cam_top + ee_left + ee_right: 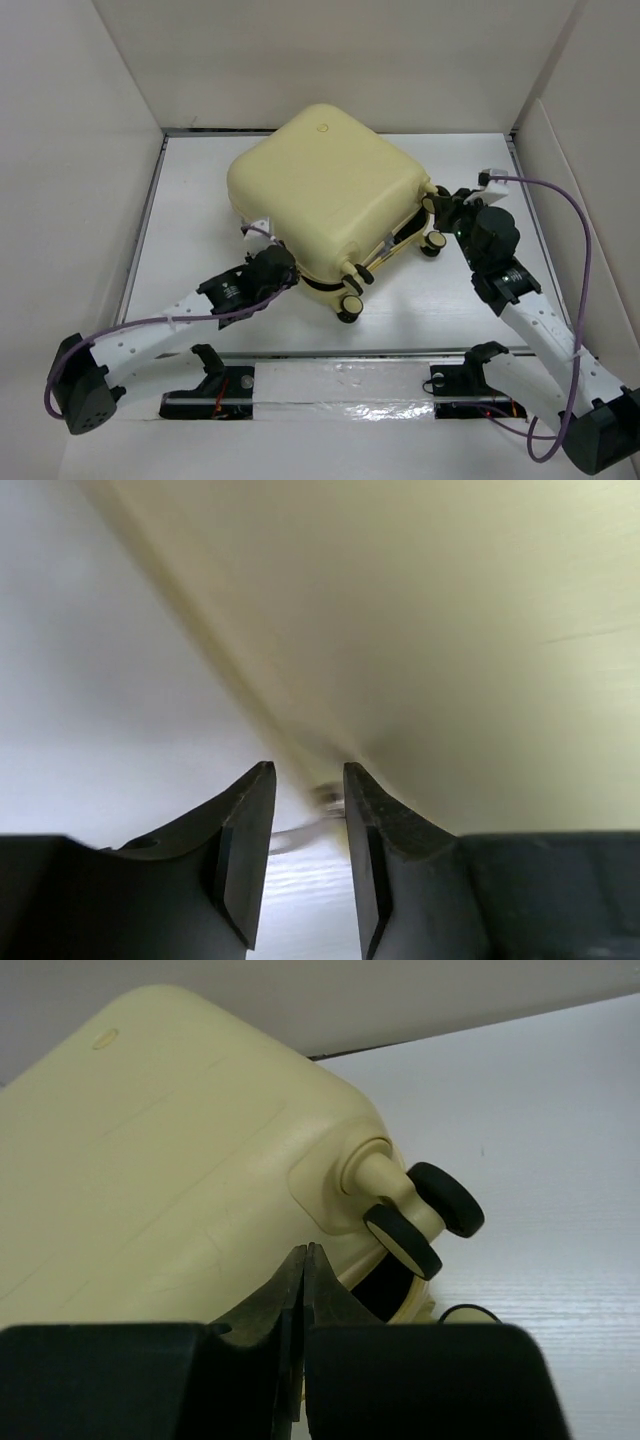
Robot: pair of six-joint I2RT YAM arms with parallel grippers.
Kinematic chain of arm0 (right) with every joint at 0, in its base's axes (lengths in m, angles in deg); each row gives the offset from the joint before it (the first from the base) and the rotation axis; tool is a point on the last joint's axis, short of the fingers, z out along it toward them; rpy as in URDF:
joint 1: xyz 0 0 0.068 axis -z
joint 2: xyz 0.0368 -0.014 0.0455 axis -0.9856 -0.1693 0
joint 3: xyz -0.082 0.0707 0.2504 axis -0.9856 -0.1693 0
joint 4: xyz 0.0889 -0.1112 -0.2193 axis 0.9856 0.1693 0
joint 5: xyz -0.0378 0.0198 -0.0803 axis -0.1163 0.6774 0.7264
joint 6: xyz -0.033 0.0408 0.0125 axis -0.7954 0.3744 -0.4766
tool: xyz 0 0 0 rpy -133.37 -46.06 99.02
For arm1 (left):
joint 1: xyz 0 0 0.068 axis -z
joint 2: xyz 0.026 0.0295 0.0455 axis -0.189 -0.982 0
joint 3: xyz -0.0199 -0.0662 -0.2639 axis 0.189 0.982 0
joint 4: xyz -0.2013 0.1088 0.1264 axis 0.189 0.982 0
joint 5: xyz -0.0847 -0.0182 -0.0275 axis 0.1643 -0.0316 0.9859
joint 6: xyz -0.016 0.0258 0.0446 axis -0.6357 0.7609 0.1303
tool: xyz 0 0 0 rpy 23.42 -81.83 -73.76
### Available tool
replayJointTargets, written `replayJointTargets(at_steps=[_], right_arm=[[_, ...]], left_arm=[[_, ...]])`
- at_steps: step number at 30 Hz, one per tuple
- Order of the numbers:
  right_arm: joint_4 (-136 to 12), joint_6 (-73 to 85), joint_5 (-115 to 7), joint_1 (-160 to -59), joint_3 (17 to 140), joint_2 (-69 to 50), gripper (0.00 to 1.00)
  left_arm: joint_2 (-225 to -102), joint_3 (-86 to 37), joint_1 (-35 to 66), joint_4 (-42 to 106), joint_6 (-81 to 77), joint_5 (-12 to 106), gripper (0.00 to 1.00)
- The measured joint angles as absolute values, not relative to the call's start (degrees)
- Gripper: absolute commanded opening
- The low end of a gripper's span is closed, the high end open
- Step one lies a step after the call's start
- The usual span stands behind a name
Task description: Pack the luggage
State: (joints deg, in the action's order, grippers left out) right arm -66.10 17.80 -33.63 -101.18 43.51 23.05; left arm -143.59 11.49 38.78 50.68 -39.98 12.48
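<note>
Suitcase (320, 190): lies flat near the middle of the white table (195, 200), shell up and lid down on the base, with its wheels (350, 305) turned toward the arms and to the right.

Left gripper (308, 770): set against the suitcase's near left edge. In the left wrist view its two dark fingers (245, 830) stand a narrow gap apart, with nothing seen clamped between them. The yellow shell fills the view above and to the right of the tips, close against the right finger. A small blurred metal piece (325, 802) shows in the gap just beyond the tips; whether it touches either finger cannot be told.

Right gripper (305, 1255): at the suitcase's right corner, beside the wheels. Its fingers (265, 1310) are pressed together tip to tip, and nothing shows between them. The shell rises directly behind the tips; a pair of black wheels (425, 1218) stands up and to the right of them, apart from the fingers. Contact between tips and shell cannot be confirmed.
</note>
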Motion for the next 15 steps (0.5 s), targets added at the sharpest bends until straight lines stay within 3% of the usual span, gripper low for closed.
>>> replayJointTargets(at_steps=[4, 7, 10, 15], right_arm=[[-65.36, 18.12, -31.16, -100.29, 42.44, 23.25, 0.0], [-65.34, 18.21, -30.92, -99.76, 41.74, 22.98, 0.0], [-64.97, 18.36, -31.34, -99.72, 41.74, 21.74, 0.0], [-64.16, 18.58, -33.02, -100.33, 40.36, 19.79, 0.0]], left_arm=[[-143.29, -1.67, 44.94, 52.28, -36.92, 2.74, 0.58], [-139.64, -4.84, 42.58, 41.07, -33.16, 1.4, 0.63], [-141.34, -10.65, 33.75, 35.01, -30.52, 4.68, 0.68], [-158.02, -29.84, 16.2, 30.79, -28.0, 16.31, 0.7]])
